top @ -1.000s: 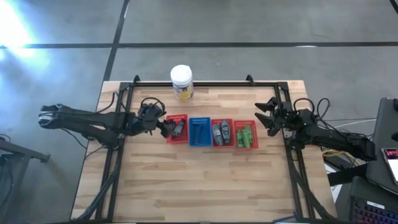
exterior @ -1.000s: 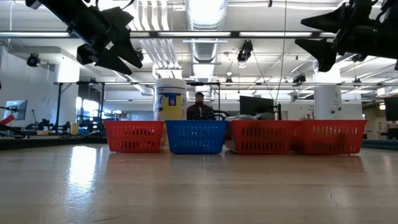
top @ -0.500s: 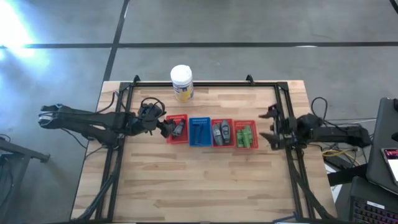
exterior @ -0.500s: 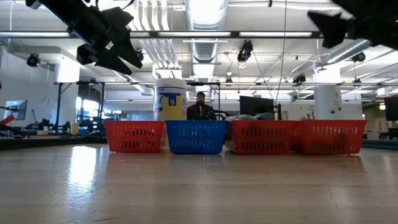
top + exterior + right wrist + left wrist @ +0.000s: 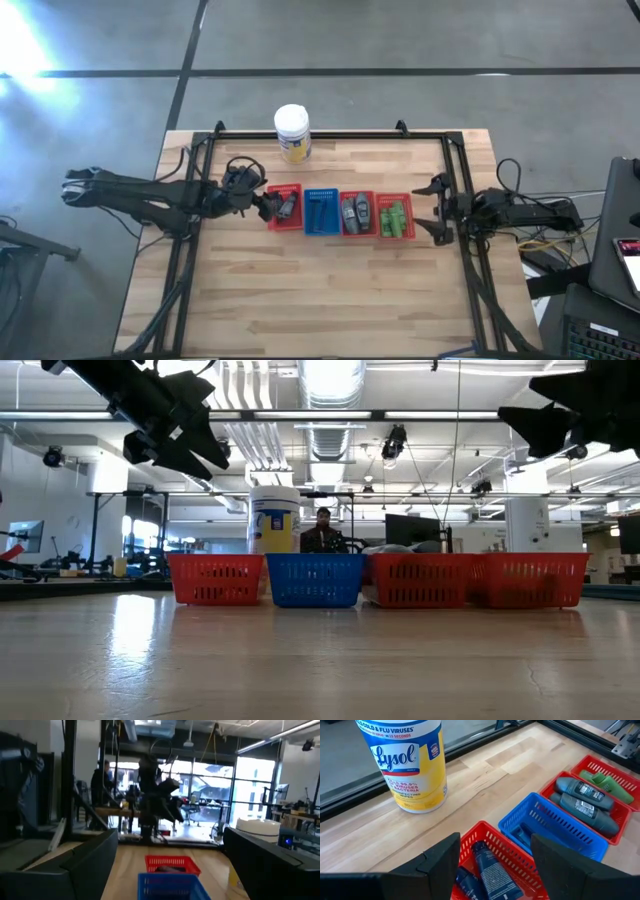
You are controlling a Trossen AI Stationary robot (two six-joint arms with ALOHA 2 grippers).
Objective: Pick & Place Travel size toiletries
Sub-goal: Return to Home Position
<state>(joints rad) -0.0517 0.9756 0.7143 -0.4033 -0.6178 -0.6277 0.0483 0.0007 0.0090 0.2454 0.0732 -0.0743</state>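
Basically sorted: the travel size toiletries (image 5: 355,212) all lie in the four baskets (image 5: 215,580) in a row mid-counter (image 5: 320,290), long axes across the row. Over the leftmost one hovers the left gripper (image 5: 262,205), fingers spread, empty. Just past the rightmost sits the right gripper (image 5: 438,208), fingers spread, empty. Nothing loose looks left to pick.

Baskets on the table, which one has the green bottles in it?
The red basket at the right end of the row, nearest the right gripper, holds the green bottles. Its red neighbour holds grey bottles.
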